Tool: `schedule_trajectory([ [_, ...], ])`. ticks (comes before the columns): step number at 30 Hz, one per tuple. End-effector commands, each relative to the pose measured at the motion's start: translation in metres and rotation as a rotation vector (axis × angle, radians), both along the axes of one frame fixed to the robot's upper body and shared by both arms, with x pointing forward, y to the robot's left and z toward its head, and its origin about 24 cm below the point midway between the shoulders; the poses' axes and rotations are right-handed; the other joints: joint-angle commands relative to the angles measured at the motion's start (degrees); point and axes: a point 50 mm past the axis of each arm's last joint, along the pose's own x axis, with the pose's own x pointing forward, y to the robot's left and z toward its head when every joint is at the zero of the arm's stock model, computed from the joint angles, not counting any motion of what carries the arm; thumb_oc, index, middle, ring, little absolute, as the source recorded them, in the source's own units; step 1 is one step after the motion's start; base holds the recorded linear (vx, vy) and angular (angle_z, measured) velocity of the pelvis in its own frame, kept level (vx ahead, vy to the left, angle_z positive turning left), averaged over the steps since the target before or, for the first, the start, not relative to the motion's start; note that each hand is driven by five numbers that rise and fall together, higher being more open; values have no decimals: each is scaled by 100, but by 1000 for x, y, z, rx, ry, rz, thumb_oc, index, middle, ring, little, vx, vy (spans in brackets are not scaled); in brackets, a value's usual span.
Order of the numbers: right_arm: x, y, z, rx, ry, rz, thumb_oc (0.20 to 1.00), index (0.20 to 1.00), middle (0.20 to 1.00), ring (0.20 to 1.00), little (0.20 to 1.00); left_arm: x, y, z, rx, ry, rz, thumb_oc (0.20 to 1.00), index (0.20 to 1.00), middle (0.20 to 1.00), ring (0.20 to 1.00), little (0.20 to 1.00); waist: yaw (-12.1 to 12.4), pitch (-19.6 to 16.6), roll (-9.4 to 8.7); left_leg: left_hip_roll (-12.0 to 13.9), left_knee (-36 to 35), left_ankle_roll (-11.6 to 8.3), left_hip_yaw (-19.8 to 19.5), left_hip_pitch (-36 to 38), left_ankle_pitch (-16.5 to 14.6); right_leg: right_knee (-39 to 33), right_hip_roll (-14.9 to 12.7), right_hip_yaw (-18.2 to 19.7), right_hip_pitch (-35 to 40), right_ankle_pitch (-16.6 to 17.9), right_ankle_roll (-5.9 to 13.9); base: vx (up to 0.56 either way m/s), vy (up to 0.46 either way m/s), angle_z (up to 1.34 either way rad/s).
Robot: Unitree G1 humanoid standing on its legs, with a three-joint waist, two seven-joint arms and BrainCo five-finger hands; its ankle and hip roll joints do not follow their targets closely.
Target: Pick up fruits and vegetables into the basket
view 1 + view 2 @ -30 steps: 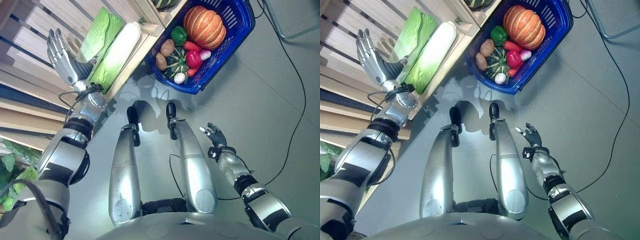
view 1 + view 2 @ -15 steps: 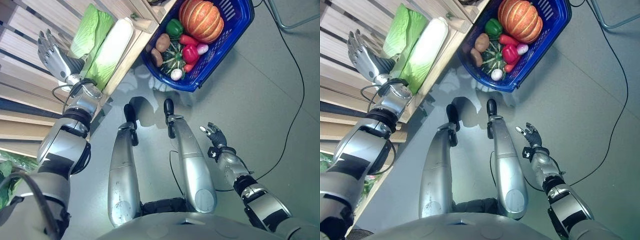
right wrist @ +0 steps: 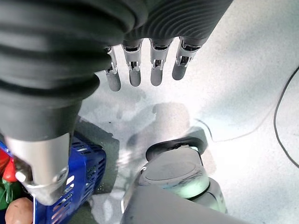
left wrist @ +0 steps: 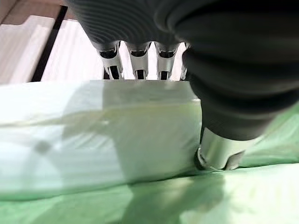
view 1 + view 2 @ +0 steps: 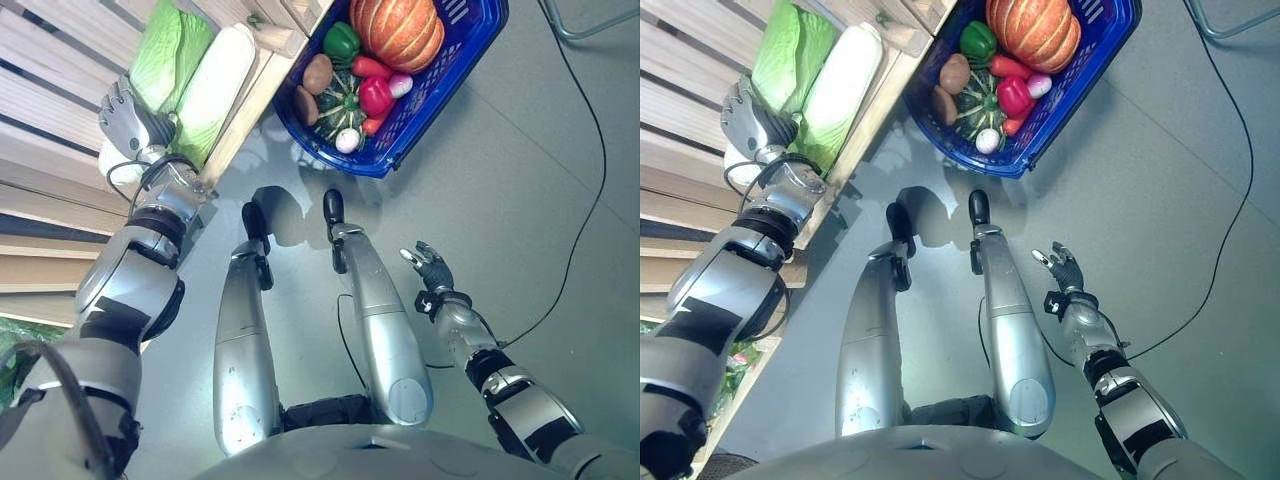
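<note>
A green napa cabbage (image 5: pixel 165 50) lies on the wooden shelf (image 5: pixel 262 62) beside a second napa cabbage (image 5: pixel 215 80). My left hand (image 5: pixel 125 112) rests over the cabbage's pale stalk end (image 4: pixel 93 135). Its fingers (image 4: pixel 135 63) are curling over the far side, and its thumb (image 4: pixel 219 156) is at the near side. The blue basket (image 5: pixel 470 55) stands on the floor and holds a pumpkin (image 5: pixel 397 30), a green pepper (image 5: pixel 342 42), a potato (image 5: pixel 318 73), a red pepper (image 5: pixel 376 95) and a small dark squash (image 5: pixel 340 108). My right hand (image 5: pixel 430 268) hangs open over the floor, holding nothing.
The slatted wooden shelf runs along the left side, with leafy greens (image 5: pixel 12 340) on a lower level. A metal frame leg (image 5: pixel 590 30) stands on the floor at the far right, past the basket. Grey floor lies between my right hand and the basket.
My left hand has come down from above the shelf onto the cabbage's stalk end. The camera has shifted a little. My right hand has stayed where it was.
</note>
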Motion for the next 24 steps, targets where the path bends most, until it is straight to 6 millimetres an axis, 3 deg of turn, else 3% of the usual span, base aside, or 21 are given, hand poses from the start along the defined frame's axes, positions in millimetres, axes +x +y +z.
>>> schedule_trajectory([
  [1, -10, 3, -4, 19, -10, 11, 1000, 1000, 1000, 1000, 1000, 0, 7, 2, 21, 43, 32, 200, 200, 200, 200, 200, 23, -215, -54, -382, -204, 526, 575, -51, 48, -565, 257, -162, 259, 413, 49, 0, 0, 0],
  [8, -8, 5, -3, 26, -22, 6, 1000, 1000, 1000, 1000, 1000, -4, 15, -3, -11, 78, 111, 200, 200, 200, 200, 200, 0, -215, -43, -384, -252, 500, 572, -88, 101, -626, 247, -170, 225, 455, 58, 0, 0, 0],
  [16, -11, 8, -4, 37, -26, -5, 1000, 1000, 1000, 1000, 1000, -7, 16, -4, -69, -2, 148, 200, 200, 200, 200, 200, 1, -215, -68, -390, -291, 512, 547, -68, 103, -668, 253, -183, 229, 472, 54, 0, 0, 0],
  [24, -16, 16, 4, 100, -125, 2, 1000, 1000, 1000, 1000, 1000, -9, 3, 26, 13, -307, -13, 200, 200, 200, 200, 200, 140, -215, 3, -461, -567, 482, 449, 529, 106, -935, 241, -183, 862, 443, 103, -1, -14, 1],
])
